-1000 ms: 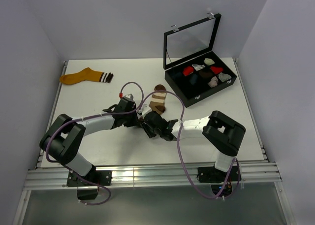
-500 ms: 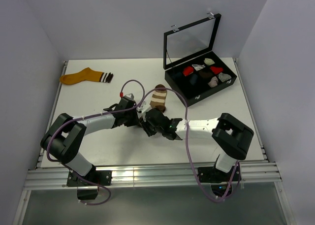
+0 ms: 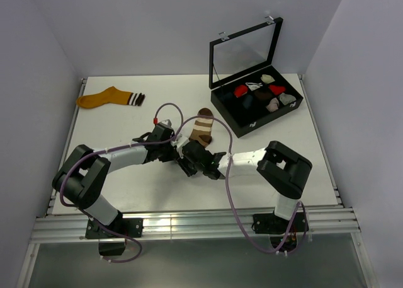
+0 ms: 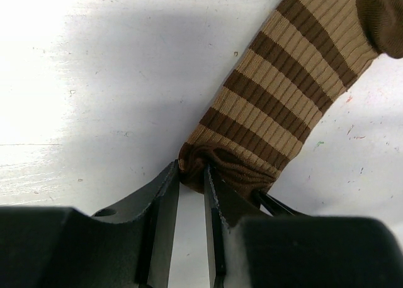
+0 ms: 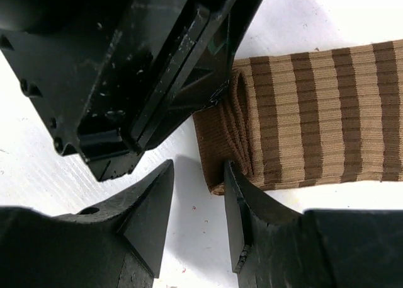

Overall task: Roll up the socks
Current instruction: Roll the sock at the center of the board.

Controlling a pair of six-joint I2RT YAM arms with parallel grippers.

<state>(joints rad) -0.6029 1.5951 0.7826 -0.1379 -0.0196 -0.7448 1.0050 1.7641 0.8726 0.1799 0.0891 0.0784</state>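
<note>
At the far left of the desk (image 3: 107,127) the orange sock (image 3: 104,99) is lying flat, its dark striped cuff pointing right, well apart from both arms. Toward the middle, the left claw (image 4: 191,174) is pointing in from the left and pinching the near, folded-over end of the brown sock (image 3: 203,129). Its fingers are standing close together with a bunched lip of brown fabric pressed between their tips. The rest of the brown sock is lying flat on the desk beyond that claw, stripes running across it, its dark brown end pointing toward the back. Just beside the left claw, the right claw (image 5: 197,190) is pointing in from the right with its fingers spread. Bare desk is showing in the gap between them, and one finger (image 5: 242,200) is sitting against the edge of the folded end, whose corner is poking just into the gap. Whether that finger is pressing the fabric cannot be told. To the right, near the back, the black box (image 3: 271,119) is standing with its glass lid (image 3: 245,51) raised. Small sock bundles (image 3: 240,91) are sitting in its compartments, apart from the brown sock.
</note>
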